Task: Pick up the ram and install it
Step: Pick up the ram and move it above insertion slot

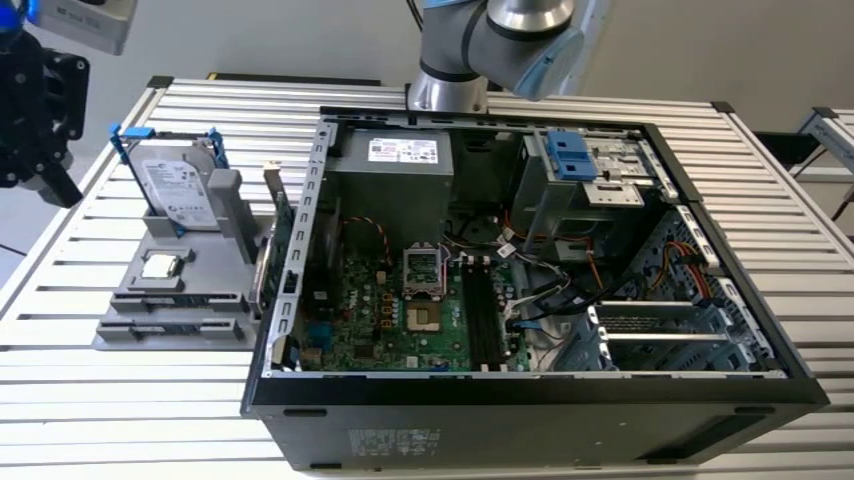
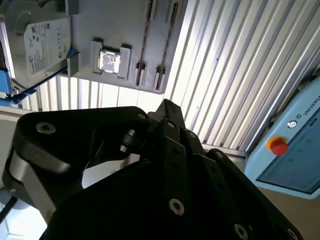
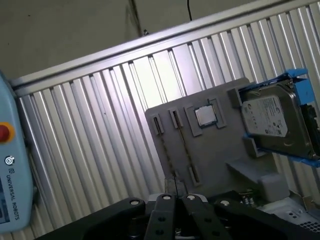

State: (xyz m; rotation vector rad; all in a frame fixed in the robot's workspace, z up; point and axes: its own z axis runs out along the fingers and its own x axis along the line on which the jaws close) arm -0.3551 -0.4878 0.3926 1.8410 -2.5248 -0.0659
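One empty, clenched end effector [image 3: 176, 199] hangs above the table's [image 3: 100, 150] edge, to the exterior view's left of the holder where the ram [image 3: 183, 146] seemingly stands edge-on.

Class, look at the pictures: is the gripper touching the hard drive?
Apart. The exterior view shows it: the gripper hangs toward the exterior view's left of the hard drive, with bare table slats between them.
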